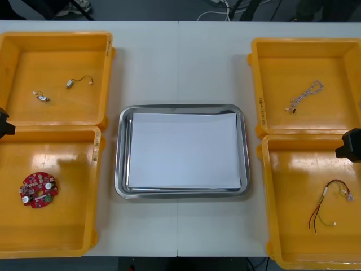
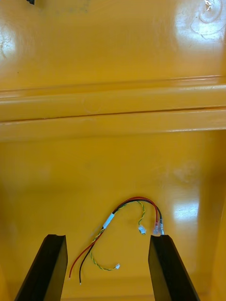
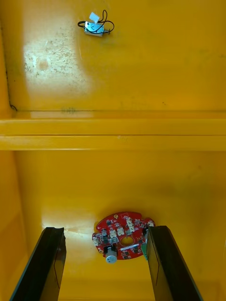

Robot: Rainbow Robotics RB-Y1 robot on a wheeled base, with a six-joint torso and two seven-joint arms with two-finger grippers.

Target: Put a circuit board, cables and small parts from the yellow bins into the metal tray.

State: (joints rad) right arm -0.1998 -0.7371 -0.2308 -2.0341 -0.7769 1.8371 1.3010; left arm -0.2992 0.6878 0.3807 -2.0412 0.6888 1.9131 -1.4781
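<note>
A round red circuit board [image 1: 38, 189] lies in the near left yellow bin [image 1: 62, 226]. My left gripper [image 3: 106, 231] hovers open above the bin, and the board [image 3: 123, 234] lies between its fingers, close to one of them. A red and yellow cable [image 1: 330, 204] lies in the near right yellow bin [image 1: 293, 226]. My right gripper [image 2: 107, 241] hangs open over it, the cable [image 2: 123, 221] between and just beyond the fingertips. The metal tray [image 1: 119, 169], white inside, sits in the middle of the table with nothing in it.
The far left bin [image 1: 56, 56] holds two small metal parts with thin black cables [image 1: 79, 82] [image 1: 40, 97]. A twisted blue and white cable [image 1: 305, 95] lies in the far right bin [image 1: 293, 62]. The arms' black ends show at the left edge [image 1: 4, 124] and right edge [image 1: 351, 145].
</note>
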